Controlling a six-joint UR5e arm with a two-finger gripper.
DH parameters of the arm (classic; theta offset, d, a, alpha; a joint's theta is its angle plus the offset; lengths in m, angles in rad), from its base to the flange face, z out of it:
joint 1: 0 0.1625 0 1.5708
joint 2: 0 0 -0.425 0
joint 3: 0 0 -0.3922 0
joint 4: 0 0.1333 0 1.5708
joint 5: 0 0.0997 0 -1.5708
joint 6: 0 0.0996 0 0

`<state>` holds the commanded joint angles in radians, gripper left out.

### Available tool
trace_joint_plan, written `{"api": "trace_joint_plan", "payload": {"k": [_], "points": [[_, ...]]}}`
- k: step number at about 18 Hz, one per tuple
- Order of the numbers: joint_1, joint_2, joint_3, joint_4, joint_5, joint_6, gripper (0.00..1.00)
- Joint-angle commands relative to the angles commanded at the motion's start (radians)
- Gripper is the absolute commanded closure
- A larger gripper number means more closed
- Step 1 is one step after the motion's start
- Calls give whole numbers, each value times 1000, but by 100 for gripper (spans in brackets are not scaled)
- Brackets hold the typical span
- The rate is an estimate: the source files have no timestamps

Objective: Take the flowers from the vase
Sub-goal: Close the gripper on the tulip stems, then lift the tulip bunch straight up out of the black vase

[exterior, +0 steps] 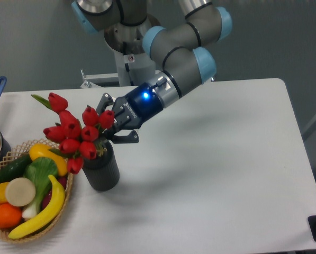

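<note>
The white table (pixel 216 159) fills most of the view. The UR5e arm (pixel 184 47) drops in from twelve o'clock and slants down toward eight o'clock, its wrist tilted so the gripper (pixel 111 127) meets the bouquet from the side, not from above; this probably suits the way the stems lean. At seven o'clock on the table a wicker basket (pixel 9 233) holds a banana (pixel 41 214), an orange (pixel 6 216) and other produce, just beside the vase. The ribbed dark vase (pixel 102 170) stands upright at the gripper's six o'clock. The red tulips (pixel 73 135) sit in it, fanning toward ten o'clock, which leaves their right flank exposed to the approach. The black fingers look spread, one above and one below the nearest buds, touching or almost touching them; nothing seems clamped yet.
</note>
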<state>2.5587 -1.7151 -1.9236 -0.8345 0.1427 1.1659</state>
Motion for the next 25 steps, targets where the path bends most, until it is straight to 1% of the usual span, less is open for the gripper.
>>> {"api": "trace_joint_plan", "payload": {"k": [2,4,7,10,15,22,25], "points": [[0,20,3,0,0,-20,79],[0,28,21,0,-2,-46,79],[-2,15,83,0,-2,-121,79],[5,14,106,0,-2,-130,79],[34,20,135,0,-2,-143,79],[52,20,238,-2,-2,-282,79],[92,20,256,0,2,-298,79]]}}
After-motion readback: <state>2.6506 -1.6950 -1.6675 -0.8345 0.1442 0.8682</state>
